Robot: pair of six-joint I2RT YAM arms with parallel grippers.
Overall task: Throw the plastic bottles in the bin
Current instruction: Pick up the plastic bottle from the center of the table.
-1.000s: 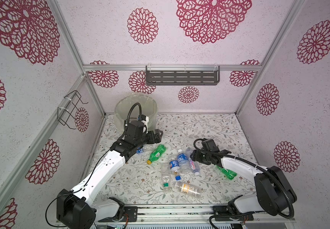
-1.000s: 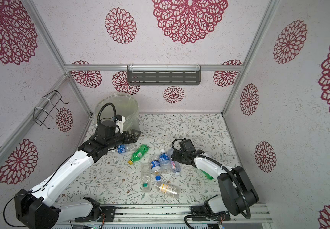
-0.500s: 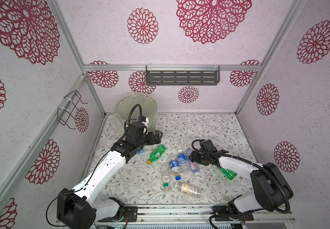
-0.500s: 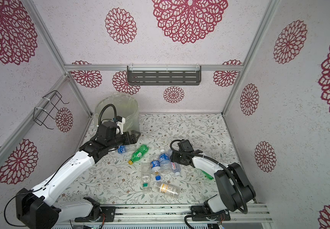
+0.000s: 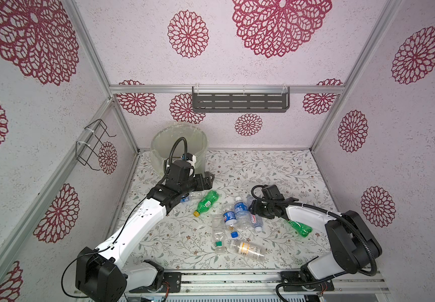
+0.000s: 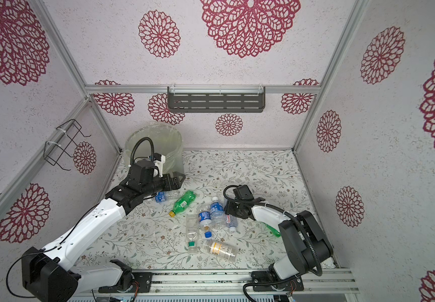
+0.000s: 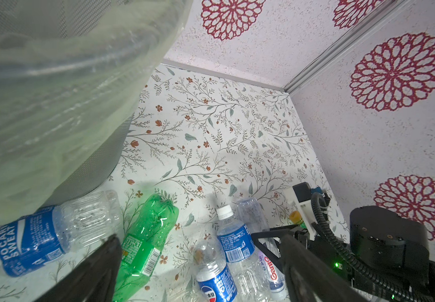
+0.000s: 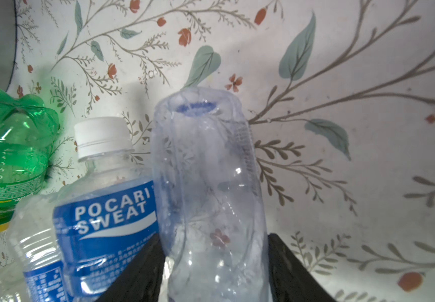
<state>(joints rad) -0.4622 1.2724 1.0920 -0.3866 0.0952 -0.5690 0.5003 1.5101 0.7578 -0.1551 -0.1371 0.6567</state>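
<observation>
The bin (image 5: 159, 146), round and translucent with a clear liner, stands in the back left corner and fills one side of the left wrist view (image 7: 54, 104). Several plastic bottles lie mid-floor: a green one (image 5: 207, 202), a Pocari one (image 5: 241, 213), a Pepsi one (image 5: 228, 218). Another Pocari bottle (image 5: 191, 196) lies under my left arm. My left gripper (image 5: 210, 179) hangs open beside the bin wall, holding nothing. My right gripper (image 8: 213, 261) is low on the floor, its fingers pressed against both sides of a lying clear bottle (image 8: 206, 170) with a red-lettered label (image 5: 256, 221).
A clear bottle with a green cap (image 5: 217, 235) and a yellow-labelled one (image 5: 247, 251) lie toward the front. A second green bottle (image 5: 300, 228) lies under my right arm. A grey shelf (image 5: 240, 102) hangs on the back wall, a wire rack (image 5: 92, 146) on the left wall.
My right gripper's jaws have narrowed onto the clear bottle and the arm has edged slightly left. My left arm has hardly moved.
</observation>
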